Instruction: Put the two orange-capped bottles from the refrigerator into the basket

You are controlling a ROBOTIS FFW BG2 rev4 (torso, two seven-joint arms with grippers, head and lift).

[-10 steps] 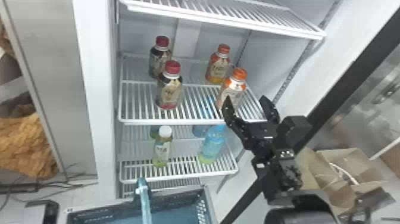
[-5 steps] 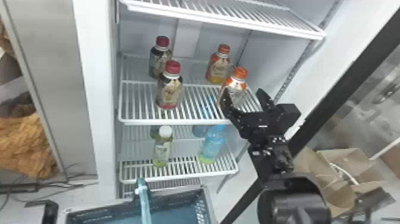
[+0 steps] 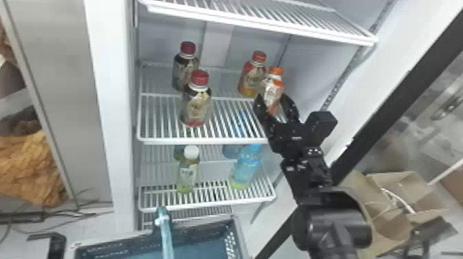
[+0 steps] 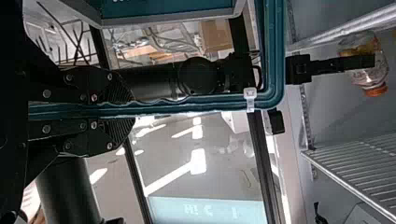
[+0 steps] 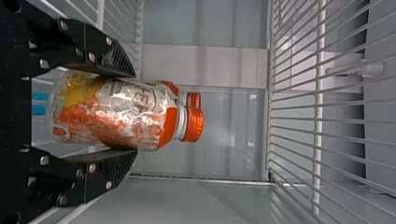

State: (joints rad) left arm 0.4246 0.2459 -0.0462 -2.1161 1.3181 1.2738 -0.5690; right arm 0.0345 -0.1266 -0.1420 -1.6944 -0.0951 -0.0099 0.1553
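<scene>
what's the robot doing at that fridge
The robot's right claw grips an orange-capped bottle inside the fridge. Another orange-capped bottle stands behind it on the shelf. The left claw holds the handle of the basket. Neither bottle is in the basket yet.

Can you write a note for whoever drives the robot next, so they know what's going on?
Left gripper: shut on the long teal plastic basket handle.
Right gripper: shut on the front clear plastic bottle with an orange cap, inside the refrigerator.
The other orange-capped bottle stands farther back on the wire shelf.
Done: one bottle gripped; neither is in the blue plastic basket.
Left to do: put the held one in, then fetch the back one.
</scene>
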